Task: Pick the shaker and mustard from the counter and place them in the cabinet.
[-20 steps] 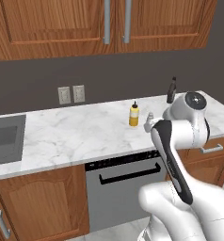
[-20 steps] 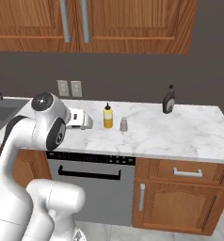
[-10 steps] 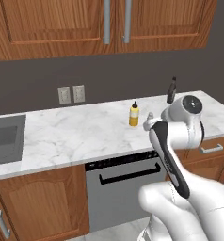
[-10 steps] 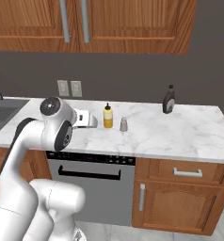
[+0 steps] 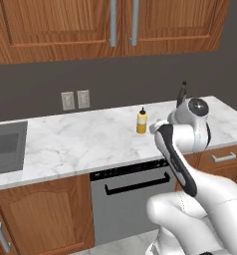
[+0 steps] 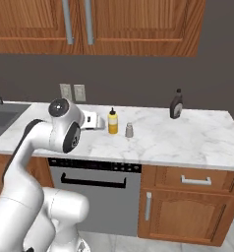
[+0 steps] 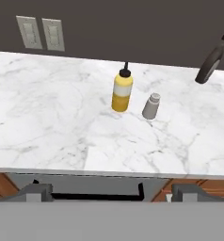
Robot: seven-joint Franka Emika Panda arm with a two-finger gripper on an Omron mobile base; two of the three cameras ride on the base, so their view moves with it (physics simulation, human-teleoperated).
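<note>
2 task items stand upright on the counter [image 7: 48,136], near the middle of the hand view: the mustard [image 7: 122,91], a yellow bottle with a dark nozzle, and just to its right the shaker [image 7: 151,106], a short grey cylinder. They are close together but not touching. In the right base view, the mustard [image 6: 112,122] and shaker [image 6: 129,130] sit near the centre, with the gripper [image 6: 93,120] just left of the mustard. In the left base view, the mustard [image 5: 141,121] stands centre right, and the arm hides the shaker.

A dark bottle [image 7: 211,61] stands at the upper right of the hand view, well apart from both items. 2 wall outlets [image 7: 40,33] are at the upper left. The cabinet [image 6: 119,24] spans the top of both base views, its doors closed, with long grey bar handles.

The gripper's jaws stand fully apart and hold nothing. Its fingertips [image 7: 37,191] rise at the bottom of the hand view, short of the counter edge and well apart from both items.

The step in hand looks like the approach for a first pick, so the task is at its start. To do it well, choose 1 item and centre the jaws on its body. The gap between the 2 is narrow, so a finger passing between them could tip the other. The shaker is short; grip it low. The closed cabinet doors do not need opening first.
</note>
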